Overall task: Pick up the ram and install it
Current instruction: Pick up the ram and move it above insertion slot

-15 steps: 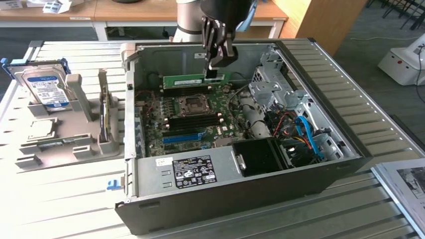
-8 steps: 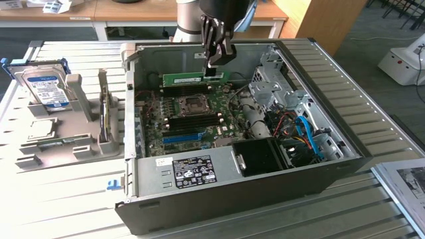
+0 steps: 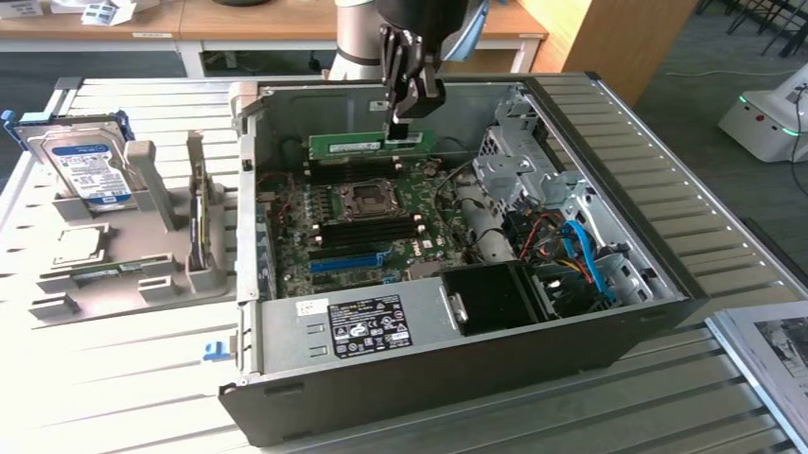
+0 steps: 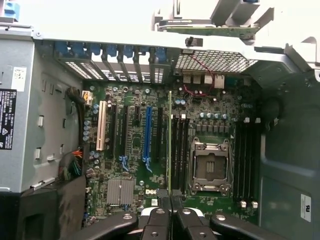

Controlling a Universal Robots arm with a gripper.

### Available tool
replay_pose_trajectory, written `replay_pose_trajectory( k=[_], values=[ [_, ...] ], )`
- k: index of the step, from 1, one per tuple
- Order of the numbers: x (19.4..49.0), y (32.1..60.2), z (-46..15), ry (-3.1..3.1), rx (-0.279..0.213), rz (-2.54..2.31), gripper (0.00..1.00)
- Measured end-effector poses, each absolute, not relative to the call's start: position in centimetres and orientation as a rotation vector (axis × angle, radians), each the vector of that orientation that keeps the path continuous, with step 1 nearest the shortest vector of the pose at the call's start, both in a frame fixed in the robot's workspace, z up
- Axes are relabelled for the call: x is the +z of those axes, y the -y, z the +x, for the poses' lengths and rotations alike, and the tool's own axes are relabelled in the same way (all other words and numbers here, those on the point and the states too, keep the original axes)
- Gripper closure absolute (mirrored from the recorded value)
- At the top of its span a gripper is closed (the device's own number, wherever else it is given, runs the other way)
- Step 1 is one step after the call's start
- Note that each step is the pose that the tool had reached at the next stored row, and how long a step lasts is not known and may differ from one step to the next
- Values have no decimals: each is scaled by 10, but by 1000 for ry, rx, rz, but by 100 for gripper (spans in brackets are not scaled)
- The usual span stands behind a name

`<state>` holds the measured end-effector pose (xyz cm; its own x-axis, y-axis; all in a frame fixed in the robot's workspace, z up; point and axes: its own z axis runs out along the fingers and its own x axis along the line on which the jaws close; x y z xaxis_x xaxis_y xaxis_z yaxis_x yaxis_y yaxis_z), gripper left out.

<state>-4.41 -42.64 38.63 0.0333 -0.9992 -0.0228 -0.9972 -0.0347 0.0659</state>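
The ram (image 3: 363,146) is a long green stick held level on its long edge above the open computer case (image 3: 657,218). My gripper (image 3: 407,135) is shut on the stick's upper edge near one end. It hangs well above the motherboard (image 3: 417,248), over the black slots (image 3: 360,173) in front of the CPU socket (image 3: 369,197). In the wrist view the ram (image 4: 170,140) shows edge-on as a thin green line running out from my gripper (image 4: 170,202), beside the black slots (image 4: 181,150) next to the CPU socket (image 4: 211,167). It does not touch a slot.
A grey stand (image 3: 127,274) at the exterior view's left holds a hard drive (image 3: 89,165) and a brownish card (image 3: 199,213). Inside the case are a blue slot strip (image 3: 343,260), a drive cage (image 3: 518,156), blue cables (image 3: 588,255) and a grey power supply (image 3: 499,298).
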Motion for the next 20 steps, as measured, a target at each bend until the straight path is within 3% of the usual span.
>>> replay_pose_trajectory(
  k=[20],
  values=[
    [384,402,-44,2159,-95,2234,89]
  ],
)
